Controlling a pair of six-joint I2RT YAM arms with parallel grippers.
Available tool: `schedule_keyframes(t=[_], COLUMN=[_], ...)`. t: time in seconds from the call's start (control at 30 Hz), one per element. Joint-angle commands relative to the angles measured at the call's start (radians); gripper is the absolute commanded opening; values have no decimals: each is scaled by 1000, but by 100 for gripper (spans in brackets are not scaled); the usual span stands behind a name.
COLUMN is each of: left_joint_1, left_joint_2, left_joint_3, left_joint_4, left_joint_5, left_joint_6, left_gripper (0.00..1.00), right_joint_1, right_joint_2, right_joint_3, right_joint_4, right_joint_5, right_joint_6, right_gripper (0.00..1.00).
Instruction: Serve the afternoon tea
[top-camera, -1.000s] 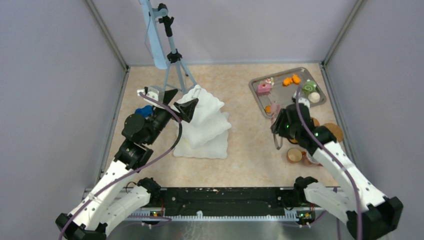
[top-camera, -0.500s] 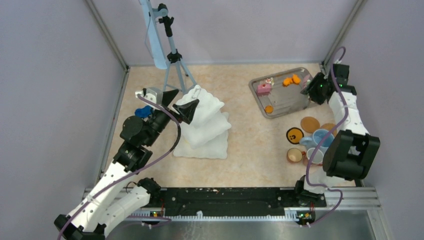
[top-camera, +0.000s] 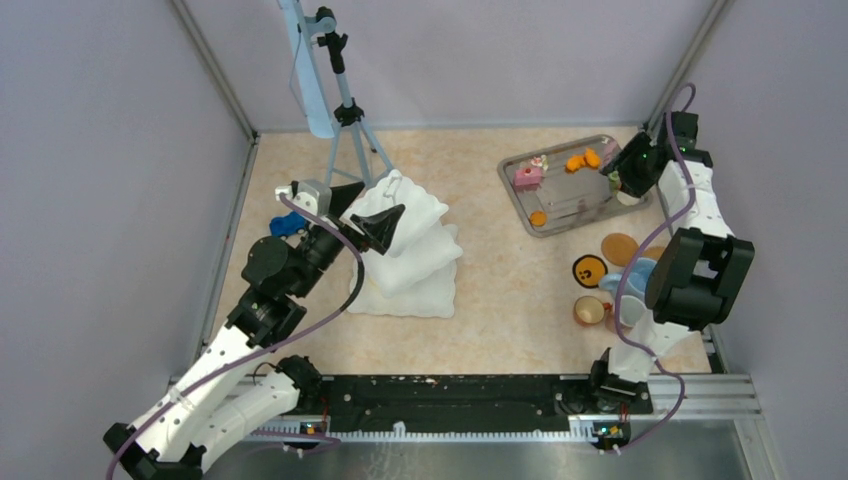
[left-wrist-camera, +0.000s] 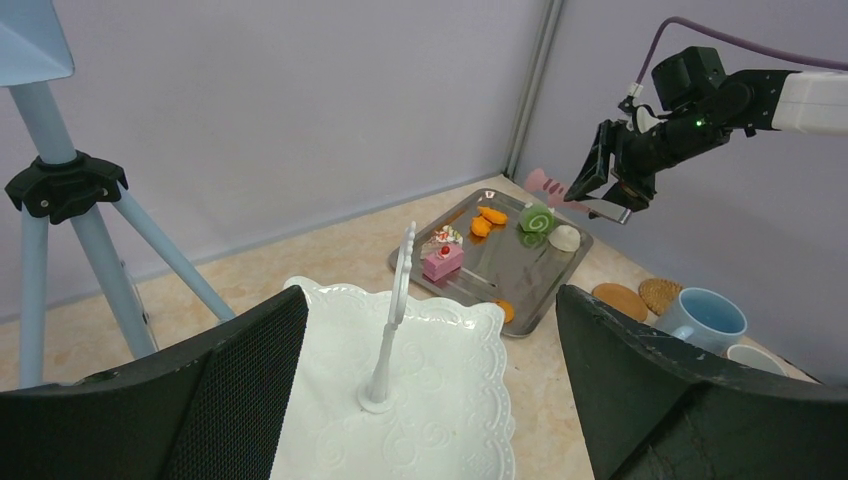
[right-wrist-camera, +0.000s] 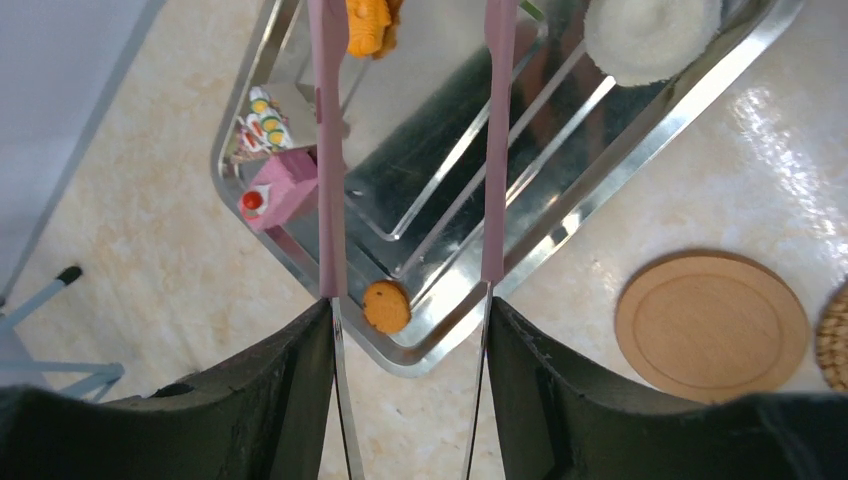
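Note:
A metal tray (top-camera: 510, 172) at the back right holds a pink cake slice (top-camera: 527, 177), orange pastries (top-camera: 582, 160) and an orange cookie (top-camera: 538, 218). In the left wrist view a green roll (left-wrist-camera: 537, 219) and a cream pastry (left-wrist-camera: 565, 238) also lie there. My right gripper (top-camera: 630, 170) hovers over the tray's right end, half open on the pink tongs (right-wrist-camera: 325, 150), whose arms stand apart with nothing between them. An orange-brown mug (top-camera: 589, 311) and a blue mug (top-camera: 640, 275) stand near the tray. My left gripper (top-camera: 365, 210) hangs open above the white tiered stand (top-camera: 410, 250).
A wooden coaster (top-camera: 620, 248) and a black-and-yellow one (top-camera: 589, 269) lie between tray and mugs. A blue toy car (top-camera: 287, 224) sits by the left arm. A tripod (top-camera: 345, 110) stands at the back. Walls close in on the left, right and back.
My right arm swung from the tray's near edge, by the mugs, up to the tray's far right end. The left gripper shifted slightly over the stand.

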Motion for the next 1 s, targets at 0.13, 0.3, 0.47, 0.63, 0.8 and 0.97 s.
schedule_keyframes(t=[0.13, 0.3, 0.47, 0.63, 0.8, 0.97], left_joint_1=[-24, -26, -27, -26, -26, -26], left_joint_2=[-15, -14, -12, -5, -2, 1], left_joint_3=[3, 3, 2, 1, 1, 2], left_joint_4=[52, 51, 51, 51, 52, 52], left_joint_5=[-14, -13, -13, -14, -14, -14], left_joint_6=[16, 16, 16, 13, 13, 13], left_gripper=[99, 99, 99, 99, 99, 99], right_joint_1=[-4, -4, -4, -3, 6, 13], right_joint_2=[58, 65, 128, 175, 209, 238], right_joint_3=[173, 180, 232, 274, 299, 309], right_joint_4=[-158, -144, -159, -179, -192, -178], right_joint_5=[176, 192, 172, 190, 207, 207], right_joint_6=[-262, -332, -378, -402, -428, -441], right_gripper=[57, 60, 60, 61, 61, 61])
